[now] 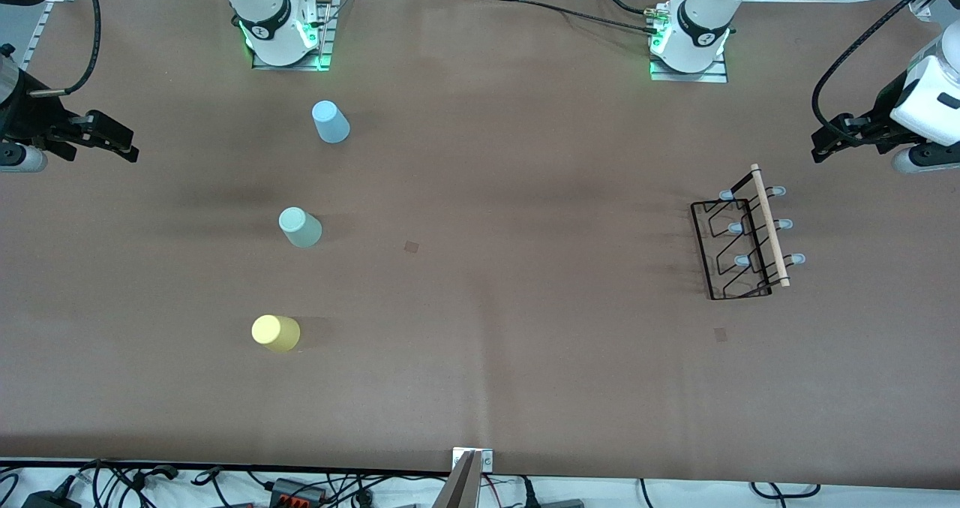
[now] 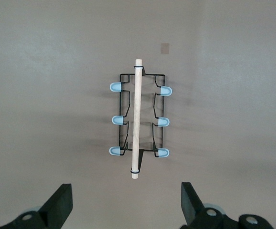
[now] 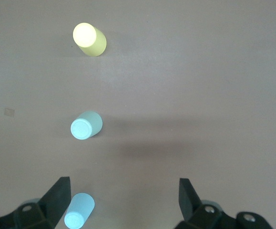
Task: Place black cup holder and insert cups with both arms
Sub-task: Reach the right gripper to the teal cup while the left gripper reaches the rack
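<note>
While both arms wait at the ends of the counter, its matte brown covering lies smooth, with faint creases. Going from the right arm's end to the left arm's end in the front view, the right gripper comes first: it hangs over the counter's edge, black and angular, its fingers spread wide apart and holding nothing.

Next come three small, slightly tapered plastic tumblers standing mouth down in a loose row, well apart from one another. The yellow cup is nearest the front camera, the pale green cup is farther from it, and the light blue cup is farthest, near the right arm's base. Their surfaces look plain and smooth.

Toward the left arm's end stands the black cup holder, a thin wire rack of bent rectangular loops, with a round light wooden rod running along its top and six rounded pale blue pegs, three on each side. No cup is on it.

Last, the left gripper hangs over the counter's edge near the rack, its fingers wide apart and empty.
</note>
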Robot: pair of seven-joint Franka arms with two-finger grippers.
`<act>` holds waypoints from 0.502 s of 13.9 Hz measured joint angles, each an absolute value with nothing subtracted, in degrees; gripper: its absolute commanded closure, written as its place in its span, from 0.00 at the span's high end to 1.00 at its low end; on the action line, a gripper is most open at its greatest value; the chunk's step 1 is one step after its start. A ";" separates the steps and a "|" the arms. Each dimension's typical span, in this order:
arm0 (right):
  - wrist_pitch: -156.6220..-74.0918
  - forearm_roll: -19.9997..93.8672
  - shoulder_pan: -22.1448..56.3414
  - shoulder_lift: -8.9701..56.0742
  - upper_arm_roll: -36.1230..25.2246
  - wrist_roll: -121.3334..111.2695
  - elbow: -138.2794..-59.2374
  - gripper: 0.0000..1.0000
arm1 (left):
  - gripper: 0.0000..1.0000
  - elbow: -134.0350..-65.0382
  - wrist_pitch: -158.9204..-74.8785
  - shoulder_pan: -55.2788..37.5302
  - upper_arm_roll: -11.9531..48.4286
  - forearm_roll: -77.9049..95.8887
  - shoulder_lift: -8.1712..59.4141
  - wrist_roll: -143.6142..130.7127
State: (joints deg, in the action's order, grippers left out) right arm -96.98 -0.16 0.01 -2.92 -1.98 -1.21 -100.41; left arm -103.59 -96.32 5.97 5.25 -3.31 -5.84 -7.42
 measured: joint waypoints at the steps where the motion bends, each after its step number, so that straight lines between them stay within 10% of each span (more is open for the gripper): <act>1: -96.98 -0.16 0.01 -2.93 -1.98 -1.21 -100.41 1.00 | 1.00 -103.59 -96.31 5.96 5.25 -3.30 -5.84 -7.42; 7: -96.98 -0.16 0.01 -2.96 -1.98 -1.20 -100.41 1.00 | 1.00 -103.62 -95.95 5.83 5.33 -3.29 -4.50 -7.40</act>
State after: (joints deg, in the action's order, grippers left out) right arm -96.98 -0.16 0.01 -2.96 -1.98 -1.20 -100.41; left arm -103.62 -95.95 5.83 5.33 -3.29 -4.50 -7.40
